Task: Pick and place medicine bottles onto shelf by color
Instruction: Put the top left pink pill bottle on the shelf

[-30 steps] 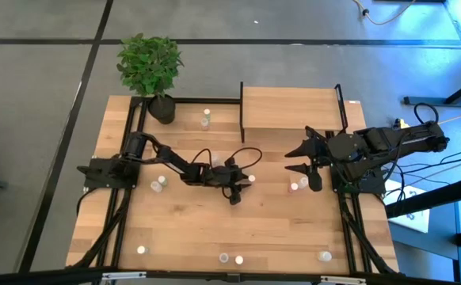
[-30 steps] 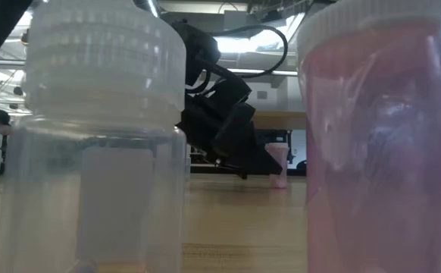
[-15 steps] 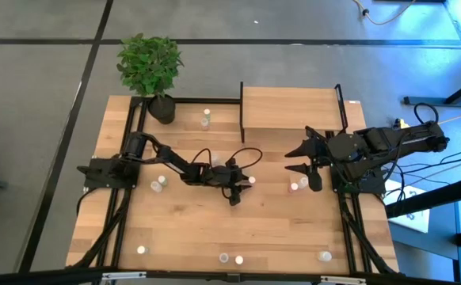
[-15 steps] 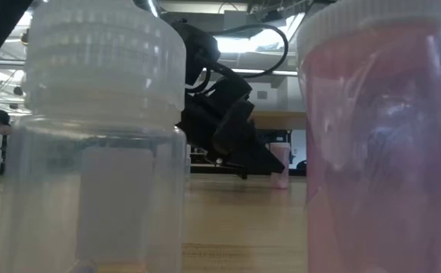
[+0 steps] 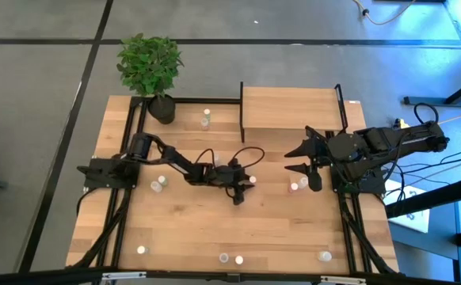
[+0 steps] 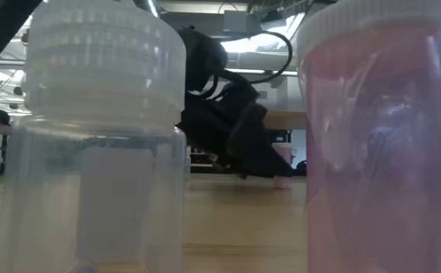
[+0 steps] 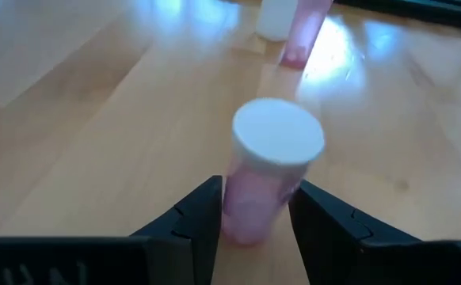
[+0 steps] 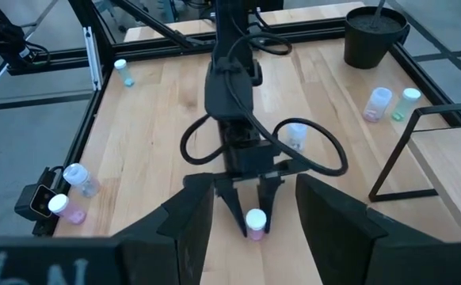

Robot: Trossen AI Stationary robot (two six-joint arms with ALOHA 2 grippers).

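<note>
A: What stands nearest the table-level camera?

B: Two medicine bottles, looming large: a clear one with a ribbed white cap (image 6: 103, 98) and a pink one (image 6: 380, 144), side by side on the table (image 5: 286, 226).

A: And behind them?

B: The left gripper (image 7: 250, 207), low at mid-table, its fingers (image 7: 195, 218) on either side of an upright pink bottle with a white cap (image 7: 266, 170), close against it; whether they are pinching it cannot be told.

A: The other arm?

B: The right gripper (image 5: 298, 158) hangs just in front of the shelf (image 5: 290, 107), jaws partly open around nothing. A potted plant (image 5: 150, 67) stands at the far corner.
</note>
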